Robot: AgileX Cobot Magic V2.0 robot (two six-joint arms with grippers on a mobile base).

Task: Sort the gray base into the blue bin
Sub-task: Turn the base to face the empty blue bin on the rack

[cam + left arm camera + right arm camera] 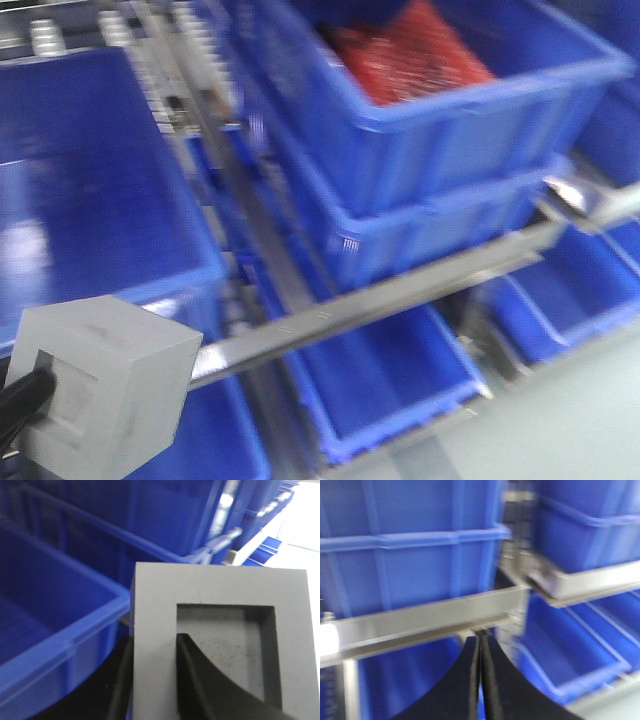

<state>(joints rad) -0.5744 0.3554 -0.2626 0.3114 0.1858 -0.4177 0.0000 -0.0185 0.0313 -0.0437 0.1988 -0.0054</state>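
We see the left tool [155,639] pinching the gray base [220,587] by one side of its thick frame: one dark finger lies inside the shallow square recess, and the other presses on the outer wall. The recessed face is turned toward the left wrist camera, and faint scuff marks show on the recess floor. The block is held up just beside the near corner of the blue bin [70,637], outside its walls; we cannot tell whether it touches the rim. In the front view the same block sits at the lower left of the frame, below the bin's near rim, with the bin's deep, smooth inside open behind it.

To the right of that bin a metal rail [400,288] of the rack runs aslant across the front view. Above the rail stand two stacked crates [450,150], the upper one carrying a red load [410,55]; the blur hides what the load is. Below the rail lie more lower crates [385,385], and a pale floor [580,420] shows at the lower right.

The right tool [480,639] is pressed together with nothing between its fingers, hanging before another rail and more blue crates. All three views are blurred.
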